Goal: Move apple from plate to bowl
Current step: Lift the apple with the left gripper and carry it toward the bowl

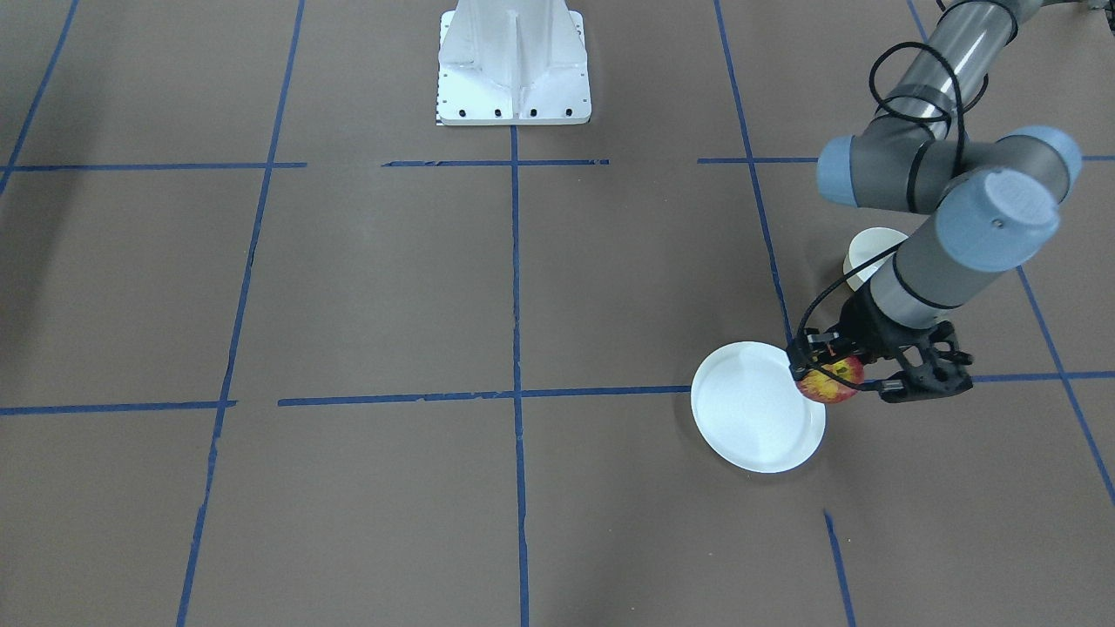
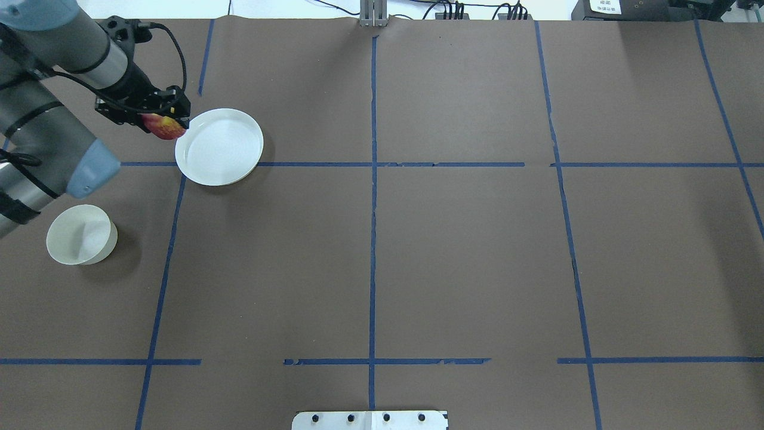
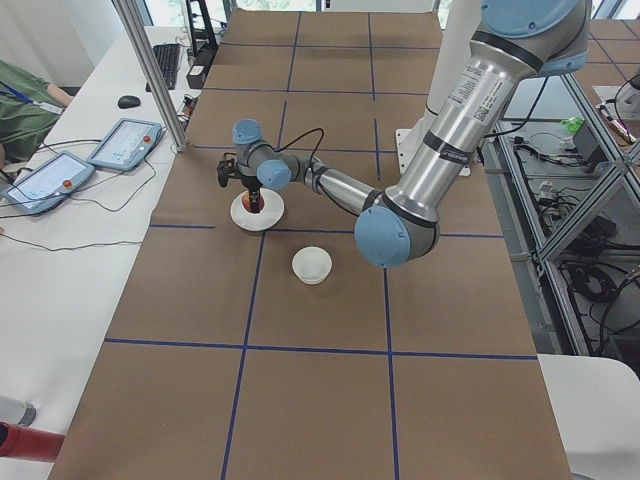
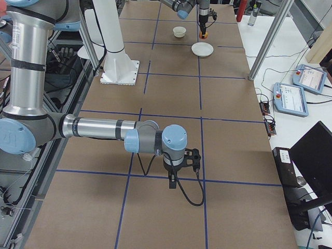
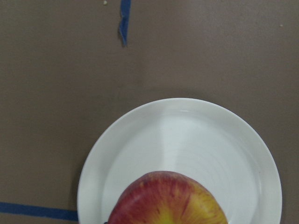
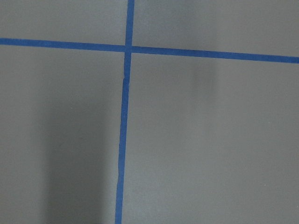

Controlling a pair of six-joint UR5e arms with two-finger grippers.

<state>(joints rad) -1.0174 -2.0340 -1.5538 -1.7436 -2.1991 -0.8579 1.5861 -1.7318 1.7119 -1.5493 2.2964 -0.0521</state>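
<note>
My left gripper is shut on the red and yellow apple and holds it in the air over the plate's edge on the robot's left side. The flat white plate lies bare on the table below. In the overhead view the apple hangs at the left rim of the plate, and the small off-white bowl stands nearer the robot, apart from both. The left wrist view shows the apple above the plate. My right gripper shows only in the exterior right view, and it is open and empty.
The table is brown with blue tape lines. The robot's white base stands at the table's robot-side edge. The bowl is partly hidden behind my left forearm in the front view. My right arm hangs low over the table far from the objects.
</note>
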